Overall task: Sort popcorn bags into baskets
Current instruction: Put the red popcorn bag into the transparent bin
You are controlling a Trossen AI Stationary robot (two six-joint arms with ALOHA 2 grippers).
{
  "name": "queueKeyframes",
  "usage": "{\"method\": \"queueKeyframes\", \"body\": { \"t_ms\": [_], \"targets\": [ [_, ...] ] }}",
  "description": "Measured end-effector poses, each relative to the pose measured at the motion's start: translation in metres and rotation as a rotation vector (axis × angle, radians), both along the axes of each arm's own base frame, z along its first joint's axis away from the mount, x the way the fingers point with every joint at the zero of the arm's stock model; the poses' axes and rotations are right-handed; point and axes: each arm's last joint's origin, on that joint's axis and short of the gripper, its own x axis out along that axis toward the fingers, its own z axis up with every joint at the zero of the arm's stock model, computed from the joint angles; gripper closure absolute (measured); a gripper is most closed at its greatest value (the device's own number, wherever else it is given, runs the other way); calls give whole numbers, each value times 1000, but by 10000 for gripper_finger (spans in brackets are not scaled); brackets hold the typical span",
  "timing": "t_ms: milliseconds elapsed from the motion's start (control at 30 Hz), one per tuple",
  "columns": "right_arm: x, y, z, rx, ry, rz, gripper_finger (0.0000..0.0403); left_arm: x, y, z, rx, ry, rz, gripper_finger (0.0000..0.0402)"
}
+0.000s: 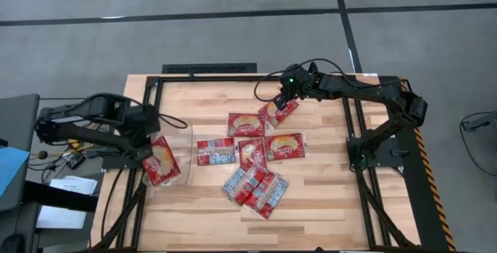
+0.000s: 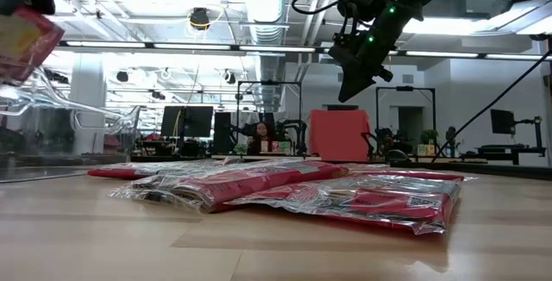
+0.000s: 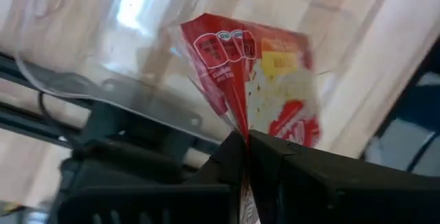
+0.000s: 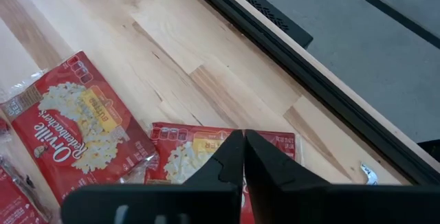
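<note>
The left arm is raised at the table's left edge, its gripper [image 1: 152,158] with fingers [image 3: 275,157] pinched together. The right arm stretches across the far side, its gripper [image 1: 280,102] pointing down, fingers [image 4: 230,157] nearly touching.

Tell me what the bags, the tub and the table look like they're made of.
Bags: glossy plastic film, likely, going by the clear crinkled edges and glare.
Tub: clear hard plastic, seemingly; the table shows through its wall.
Table: light wood planks with visible grain and a smooth finish, framed by dark bars that look like metal.
</note>
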Motion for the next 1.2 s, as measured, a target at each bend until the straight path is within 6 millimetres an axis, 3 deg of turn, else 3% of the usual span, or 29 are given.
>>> {"method": "queueKeyframes", "body": {
  "t_ms": [233,500,800,1200],
  "targets": [
    [0,0,0,0,0,0,375,26,2,-11,78,108,-145,401],
    [0,0,0,0,1,1,378,58,2,-28,37,221,-411,401],
    [0,0,0,0,5,3,361,88,7,-43,76,196,-606,401],
    [0,0,0,-11,17,20,379,94,15,-63,41,218,-673,399]
  ]
}}
